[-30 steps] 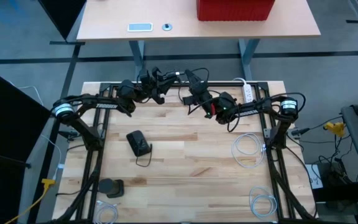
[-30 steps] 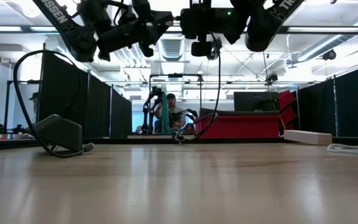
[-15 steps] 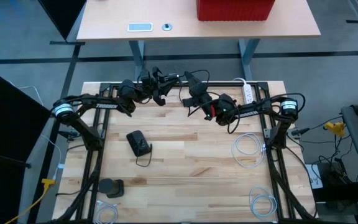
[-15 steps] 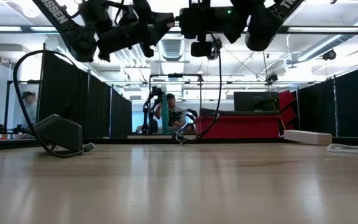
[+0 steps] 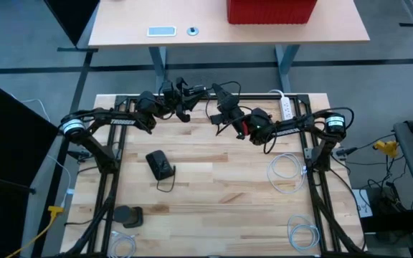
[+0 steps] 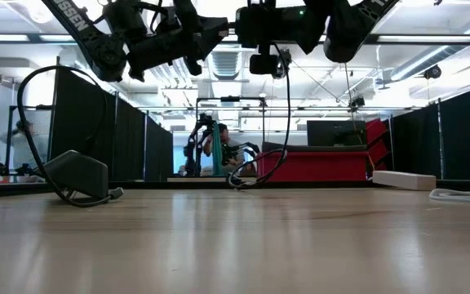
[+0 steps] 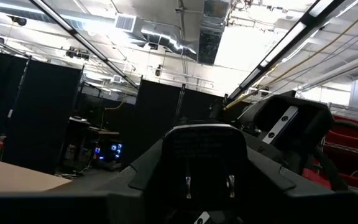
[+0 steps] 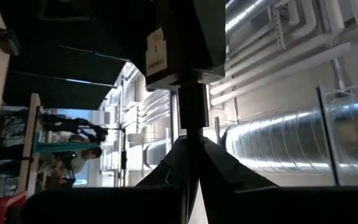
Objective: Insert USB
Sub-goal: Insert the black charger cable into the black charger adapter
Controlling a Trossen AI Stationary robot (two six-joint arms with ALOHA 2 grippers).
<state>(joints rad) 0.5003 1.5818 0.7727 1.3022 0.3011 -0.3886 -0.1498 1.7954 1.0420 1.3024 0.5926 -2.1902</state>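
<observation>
Both arms are raised above the far edge of the tabletop (image 5: 214, 179), near its middle, and their hands meet there in the air.

The left hand (image 5: 186, 101) clamps a dark boxy body, probably the hub or adapter block (image 7: 205, 155) that takes the plug; its fingers sit partly apart around that block, pressing its flanks. In the left wrist view the block fills the space between the fingers, and its face shows two small slots.

The right hand (image 5: 224, 107) is pressed together on the USB plug (image 8: 193, 99), a narrow dark stem that runs from the fingertips into a wider dark housing with a pale label. A thin black cable (image 6: 286, 98) hangs from the meeting point towards the far edge of the tabletop.

The plug looks light, rigid and small, with smooth plastic sides that could slip or twist under a slack pinch. The best hold is on the moulded body just behind the metal tip, flat faces against the pads, so it cannot pivot. The cable is soft and will tug sideways; gripping it would give no control. The block seems stiff too, and wants bracing on opposite walls against the push.

Whether the plug is seated or only lined up I cannot tell, since both wrist views are crowded and backlit.
</observation>
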